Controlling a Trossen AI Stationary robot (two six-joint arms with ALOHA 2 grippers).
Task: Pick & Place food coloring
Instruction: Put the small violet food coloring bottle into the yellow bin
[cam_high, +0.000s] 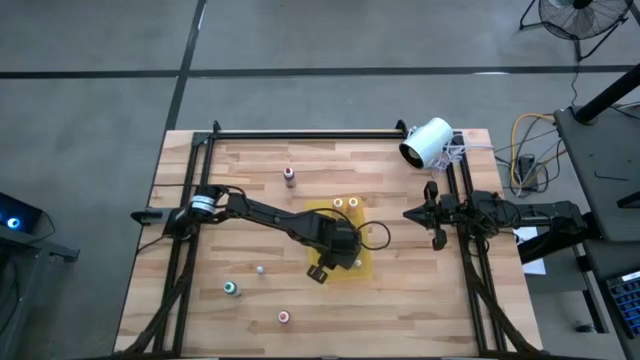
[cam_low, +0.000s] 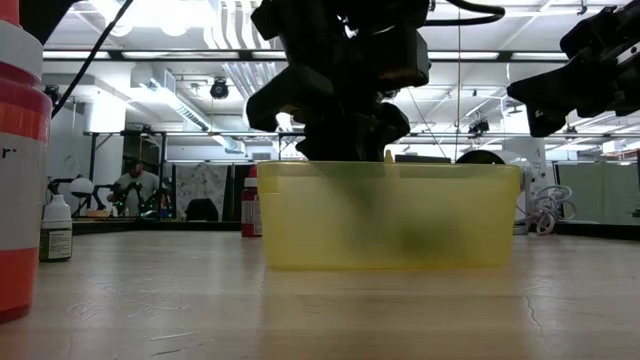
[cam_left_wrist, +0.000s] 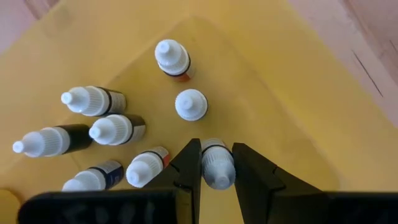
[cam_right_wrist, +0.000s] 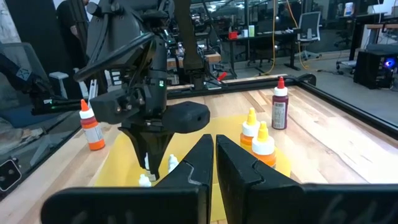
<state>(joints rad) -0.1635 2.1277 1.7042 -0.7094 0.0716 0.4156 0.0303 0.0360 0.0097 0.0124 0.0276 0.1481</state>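
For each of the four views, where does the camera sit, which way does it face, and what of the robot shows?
High: overhead, facing straight down; both arms show, left tool over the yellow bin.
Low: at tabletop height, facing level across the bin; arms enter from above.
Left wrist: on the left arm, facing into the bin; its tool grips a small bottle.
Right wrist: on the right arm, facing across the table; its shut tool shows.
Shared: the high and right wrist views both show the maroon-topped bottle.
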